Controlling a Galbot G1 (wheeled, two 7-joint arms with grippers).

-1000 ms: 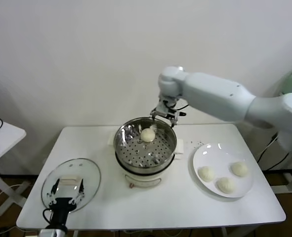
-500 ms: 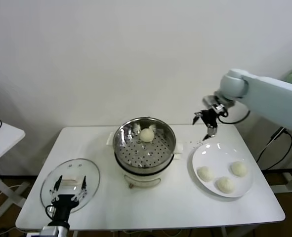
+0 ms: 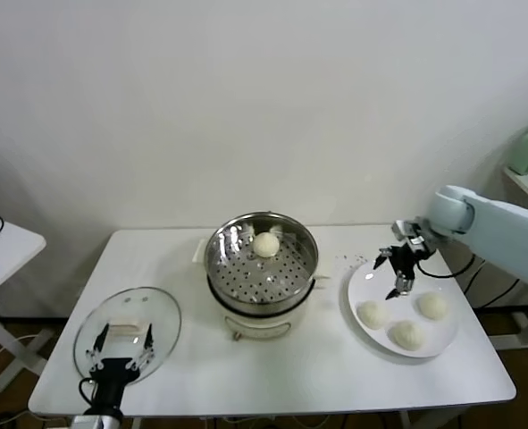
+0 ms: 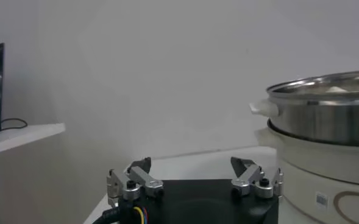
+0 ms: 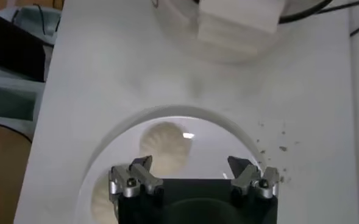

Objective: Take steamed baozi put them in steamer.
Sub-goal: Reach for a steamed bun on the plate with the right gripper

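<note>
Light: bright, even, indoor | Shadows: soft under steamer (image 3: pixel 262 259) on surface (image 3: pixel 272 375) | Glare: glints on steel rim, plate (image 5: pixel 228 131) | Blur: slight softness throughout

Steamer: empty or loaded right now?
Partly loaded: one baozi sits in the steamer; three more remain on the plate, with the open right claw above them.

right end effector (image 3: pixel 398 271) wide — empty, left end effector (image 3: pixel 119 345) parted
</note>
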